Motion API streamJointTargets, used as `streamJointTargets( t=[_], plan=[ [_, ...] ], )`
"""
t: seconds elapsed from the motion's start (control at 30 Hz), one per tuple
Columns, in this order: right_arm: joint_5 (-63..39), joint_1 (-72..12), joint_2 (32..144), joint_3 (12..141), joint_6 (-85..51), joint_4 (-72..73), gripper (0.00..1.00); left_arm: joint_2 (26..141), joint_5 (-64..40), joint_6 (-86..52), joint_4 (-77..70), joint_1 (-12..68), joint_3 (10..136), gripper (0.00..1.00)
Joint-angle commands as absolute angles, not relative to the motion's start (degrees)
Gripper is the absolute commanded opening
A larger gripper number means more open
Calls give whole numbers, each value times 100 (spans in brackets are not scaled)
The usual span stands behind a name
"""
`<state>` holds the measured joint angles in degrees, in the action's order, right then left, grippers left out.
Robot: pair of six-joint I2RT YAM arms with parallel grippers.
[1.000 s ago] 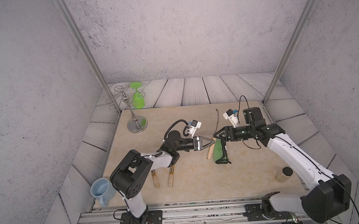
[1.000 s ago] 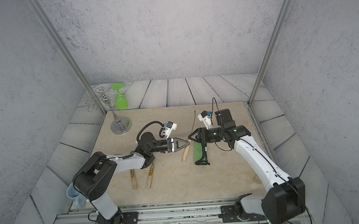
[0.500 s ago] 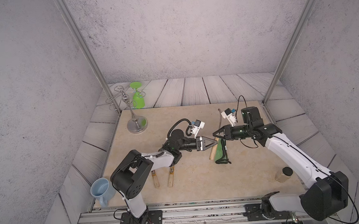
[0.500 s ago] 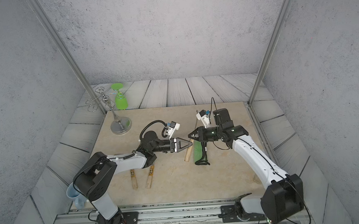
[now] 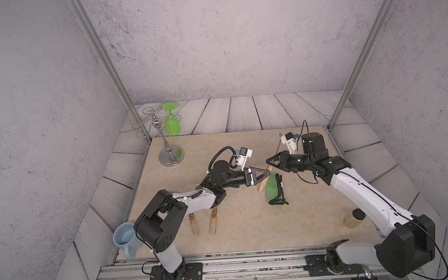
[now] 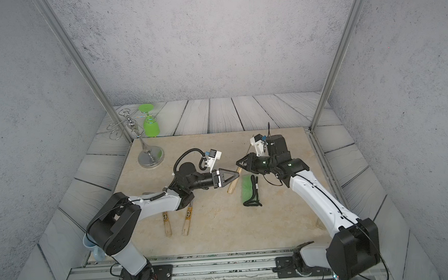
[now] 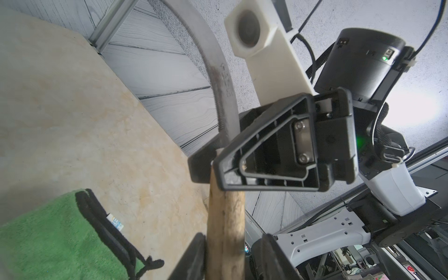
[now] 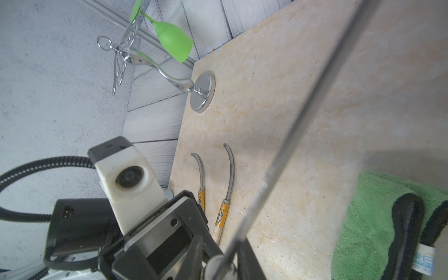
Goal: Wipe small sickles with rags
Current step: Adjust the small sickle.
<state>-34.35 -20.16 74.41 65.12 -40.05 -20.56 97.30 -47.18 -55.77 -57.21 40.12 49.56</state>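
Left wrist view shows the right gripper [image 7: 208, 164] clamped on the plain sickle [image 7: 225, 218] where blade meets handle, the left gripper [image 7: 228, 259] loose around that handle with jaws slightly apart, and the rag [image 7: 48, 237] flat on the tabletop [image 7: 72, 121] just beside them, lengthwise front edge to back, seemingly nearer the left gripper.

No text can be read in full. On the white tag [image 8: 423, 260] sewn to the rag [image 8: 378, 218], blue print is seen, of which only two characters, perhaps "RE", can be made out. Stamped marks are seen on the blade of the plain-handled sickle [image 7: 224, 80], but they are too blurred to be read. Dark print on the orange label bands [image 8: 221, 213] of the two other sickles [image 8: 232, 169] is too small to be read.
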Motion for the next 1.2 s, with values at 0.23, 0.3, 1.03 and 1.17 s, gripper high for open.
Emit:
streamJointTargets(
  t=[0.23,0.3,1.03,1.17],
  plan=[
    [-2877,-2253,7541,6637,-4557,-1526,13,9904,-4614,-5725,-6199,4122,5075,43],
    [-2807,-2293,7550,6626,-4673,-1425,13,9955,-4606,-5739,-6208,4130,5105,43],
    [-2336,-2593,7453,6585,-4500,-1828,28,10127,-4486,-5811,-6352,4075,5156,0],
    [-2206,-2593,7393,6763,-4088,-2385,52,10064,-4404,-5819,-6415,3929,4915,0]
  ],
)
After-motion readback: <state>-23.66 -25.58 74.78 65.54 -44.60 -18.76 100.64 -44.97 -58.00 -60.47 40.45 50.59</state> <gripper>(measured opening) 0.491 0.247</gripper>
